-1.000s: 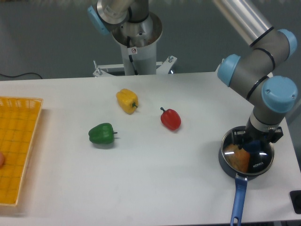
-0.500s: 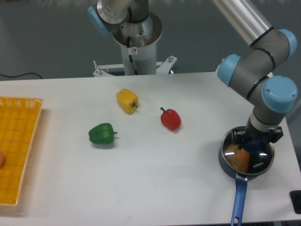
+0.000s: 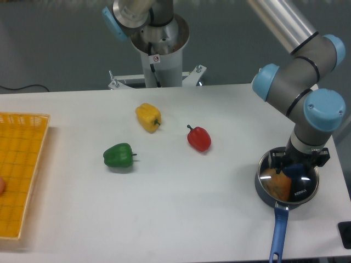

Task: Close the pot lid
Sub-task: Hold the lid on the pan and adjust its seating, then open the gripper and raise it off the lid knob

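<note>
The small black pot (image 3: 262, 189) with a long blue handle (image 3: 278, 231) sits at the table's right front. The glass lid (image 3: 296, 186) with silver rim and white lettering lies over the pot's mouth. An orange object (image 3: 276, 183) shows through the glass. My gripper (image 3: 299, 164) stands straight above the lid, its fingers either side of the dark blue centre knob (image 3: 294, 169). The wrist hides the fingertips, so I cannot tell whether they grip the knob.
A red pepper (image 3: 199, 138), a yellow pepper (image 3: 148, 117) and a green pepper (image 3: 119, 155) lie on the white table. A yellow basket (image 3: 22, 170) stands at the left edge. The arm's base (image 3: 159, 49) stands at the back.
</note>
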You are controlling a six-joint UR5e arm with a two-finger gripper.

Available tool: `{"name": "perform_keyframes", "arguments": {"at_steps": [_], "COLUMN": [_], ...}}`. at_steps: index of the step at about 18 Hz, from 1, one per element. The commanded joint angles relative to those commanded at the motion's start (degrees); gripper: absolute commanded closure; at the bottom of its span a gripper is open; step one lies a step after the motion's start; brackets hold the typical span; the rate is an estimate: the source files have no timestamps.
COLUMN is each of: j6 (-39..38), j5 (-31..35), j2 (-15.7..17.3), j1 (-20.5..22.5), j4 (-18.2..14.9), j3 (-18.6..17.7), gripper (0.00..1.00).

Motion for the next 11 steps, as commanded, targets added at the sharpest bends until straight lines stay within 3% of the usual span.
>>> {"name": "perform_keyframes", "arguments": {"at_steps": [2, 5, 11], "j6": [0.53, 0.62, 0.62], "j5": [0.18, 0.18, 0.18], "j2": [0.35, 2.37, 10.10], "j1": [0.00, 0.00, -2.54], "j4": [0.00, -0.35, -2.72], "j3": [-0.35, -1.31, -6.84], "gripper": [0.01, 0.00, 0.00]}}
